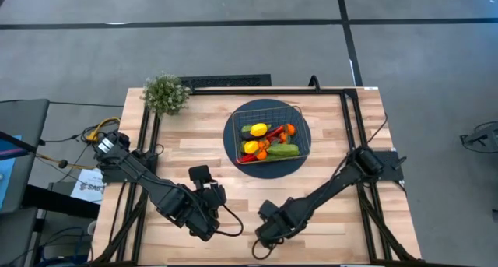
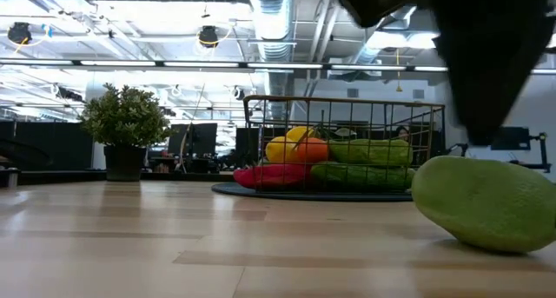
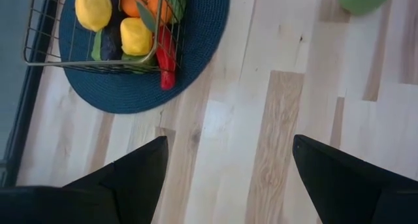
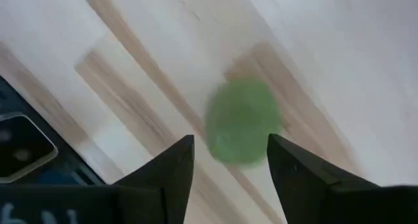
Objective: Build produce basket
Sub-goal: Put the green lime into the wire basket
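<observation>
Plausibly, the lime (image 4: 242,122) is lying loose on the bare table (image 1: 202,146) near its front edge, under the right gripper (image 4: 230,160), whose fingers are standing apart around nothing; being rounded, it risks rolling off. It is looking smooth, pale green, well apart from the basket (image 1: 243,116). Nearby, the left gripper (image 3: 228,168) is waiting, gaping empty.

Two dark arms are seen in the lower half of the high view, both bent in toward the middle. The left gripper (image 1: 208,220) is held high at lower left, its fingers (image 3: 130,178) spread wide. The right gripper (image 1: 261,244) is pointed down at the bottom centre, fingers (image 4: 170,168) parted.
</observation>
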{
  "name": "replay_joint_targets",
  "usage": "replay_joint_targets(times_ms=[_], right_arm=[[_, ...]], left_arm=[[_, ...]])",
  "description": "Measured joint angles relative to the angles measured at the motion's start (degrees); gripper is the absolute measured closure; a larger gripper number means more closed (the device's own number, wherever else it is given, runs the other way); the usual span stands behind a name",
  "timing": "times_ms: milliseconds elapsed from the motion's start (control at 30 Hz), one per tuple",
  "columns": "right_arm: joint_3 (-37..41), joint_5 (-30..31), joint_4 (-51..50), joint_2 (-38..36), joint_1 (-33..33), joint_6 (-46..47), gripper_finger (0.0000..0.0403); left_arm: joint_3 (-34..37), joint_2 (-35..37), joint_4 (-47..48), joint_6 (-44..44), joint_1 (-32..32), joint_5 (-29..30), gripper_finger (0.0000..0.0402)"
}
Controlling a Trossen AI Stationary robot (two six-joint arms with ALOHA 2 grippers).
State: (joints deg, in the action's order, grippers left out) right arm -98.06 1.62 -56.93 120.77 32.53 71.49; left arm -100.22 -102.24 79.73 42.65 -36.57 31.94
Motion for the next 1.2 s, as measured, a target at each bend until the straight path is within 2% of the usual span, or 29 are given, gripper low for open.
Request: replay_joint_targets(times_ms=[333, 533, 833, 1200], right_arm=[[-0.1, -0.4, -3.1, 2.2, -1.7, -2.8, 0.0203], [-0.2, -0.4, -0.1, 3.2, -1.4, -2.6, 0.0198], [-0.1, -0.6, -3.2, 3.3, -0.6, -2.5, 0.0198], [-0.1, -9.6, -5.5, 2.0, -0.7, -3.7, 0.0196]], left_arm=[[0.0, 0.0, 1.0, 0.5, -1.1, 0.2, 0.0088], [0.0, 0.0, 1.0, 0.4, -1.1, 0.4, 0.0088], [0.0, 0.0, 1.0, 0.1, -1.1, 0.4, 0.0088], [0.0, 0.0, 1.0, 0.0, -1.1, 0.5, 0.0088]])
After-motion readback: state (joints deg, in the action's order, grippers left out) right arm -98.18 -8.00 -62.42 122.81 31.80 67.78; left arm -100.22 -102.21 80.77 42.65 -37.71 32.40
